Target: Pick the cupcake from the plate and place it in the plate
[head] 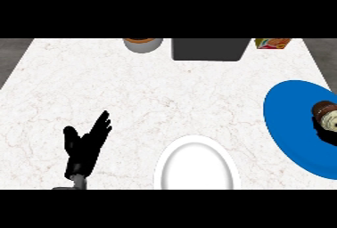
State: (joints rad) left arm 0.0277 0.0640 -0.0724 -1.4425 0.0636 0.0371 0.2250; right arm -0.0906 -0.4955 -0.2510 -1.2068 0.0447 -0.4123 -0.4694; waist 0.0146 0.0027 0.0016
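A cupcake (325, 114) with a dark top and pale wrapper lies on the blue plate (293, 122) at the right edge of the head view, partly cut off by the frame. A white plate (196, 165) sits at the lower middle of the counter, with nothing on it. My left hand (84, 144) rests at the lower left, open with fingers pointing up and away, well left of the white plate. My right hand shows in part at the right edge, by the cupcake.
Along the counter's far edge stand a grey cup with an orange top (143, 44), a dark grey box (208, 49) and a colourful packet (272, 43). The marble counter (132, 98) stretches wide between them and the plates.
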